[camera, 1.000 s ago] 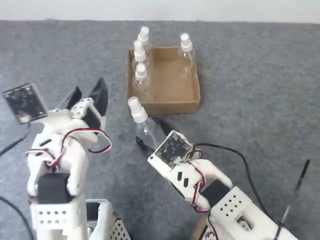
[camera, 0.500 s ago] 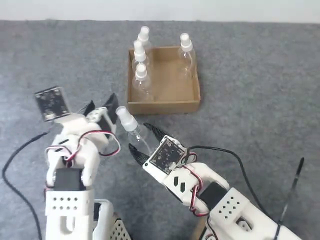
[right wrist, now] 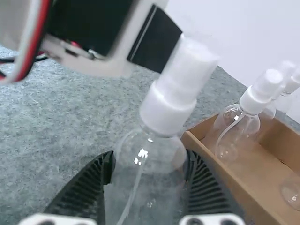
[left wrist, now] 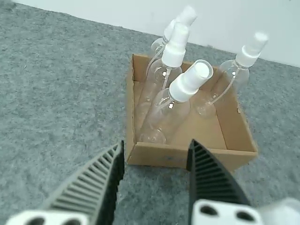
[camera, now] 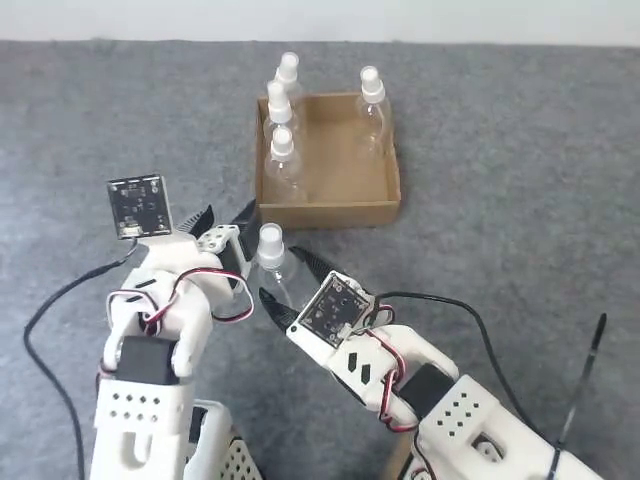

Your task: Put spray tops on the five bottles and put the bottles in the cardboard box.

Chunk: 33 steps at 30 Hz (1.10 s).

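A clear bottle [camera: 280, 275] with a white spray top [camera: 270, 238] stands upright a little in front of the cardboard box [camera: 330, 212], and my right gripper [camera: 293, 288] is shut on its body. In the right wrist view the bottle [right wrist: 149, 171] sits between the two black fingers [right wrist: 89, 185]. My left gripper [camera: 224, 218] is open just left of the spray top, level with it. In its own view, the left gripper [left wrist: 154, 173] faces the box [left wrist: 187, 157]. Several capped bottles [camera: 284, 165] stand in the box.
The grey carpet stretches free to the right of the box and at the far left. Part of the left arm [right wrist: 93, 33] hangs close above the held bottle. Cables [camera: 470, 310] trail from the right arm's base.
The left arm has swung right and nearer, bringing its open gripper beside the bottle's spray top. The right gripper has pulled the bottle slightly back from the box and stood it upright.
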Available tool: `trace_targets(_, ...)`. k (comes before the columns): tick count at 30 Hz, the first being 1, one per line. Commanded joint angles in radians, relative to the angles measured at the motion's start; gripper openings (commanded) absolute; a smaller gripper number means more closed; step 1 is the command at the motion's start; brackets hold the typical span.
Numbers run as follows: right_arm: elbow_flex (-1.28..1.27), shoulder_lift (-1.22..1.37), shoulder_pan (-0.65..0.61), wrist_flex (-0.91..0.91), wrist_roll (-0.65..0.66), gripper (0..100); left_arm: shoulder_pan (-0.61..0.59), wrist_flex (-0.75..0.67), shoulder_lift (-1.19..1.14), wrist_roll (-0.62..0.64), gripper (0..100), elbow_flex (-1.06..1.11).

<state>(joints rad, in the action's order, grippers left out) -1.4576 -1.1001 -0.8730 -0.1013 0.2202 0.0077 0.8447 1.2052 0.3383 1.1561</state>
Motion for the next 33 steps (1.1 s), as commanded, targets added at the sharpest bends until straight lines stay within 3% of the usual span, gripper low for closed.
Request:
trace_targets(1, 0.032, -0.021, 0.035, 0.024, 0.008, 5.4, -0.012, 0.008, 0.009, -0.012, 20, -0.016)
trace_targets(5, 0.035, -0.021, 0.035, 0.024, 0.008, 5.4, -0.081, 0.000, 0.009, -0.011, 20, -0.016)
trace_targets(11, 0.038, -0.021, 0.035, 0.025, 0.006, 5.4, -0.086, 0.020, 0.009, -0.012, 20, -0.002)
trace_targets(20, 0.037, -0.021, 0.035, 0.025, 0.006, 5.4, 0.084, 0.083, 0.009, -0.017, 20, 0.002)
trace_targets(25, 0.037, -0.015, 0.035, 0.025, 0.006, 5.4, 0.172, 0.084, 0.009, -0.081, 20, 0.007)
trace_targets(33, 0.031, -0.019, 0.039, 0.022, 0.006, 5.4, 0.110, 0.080, 0.009, -0.081, 20, 0.001)
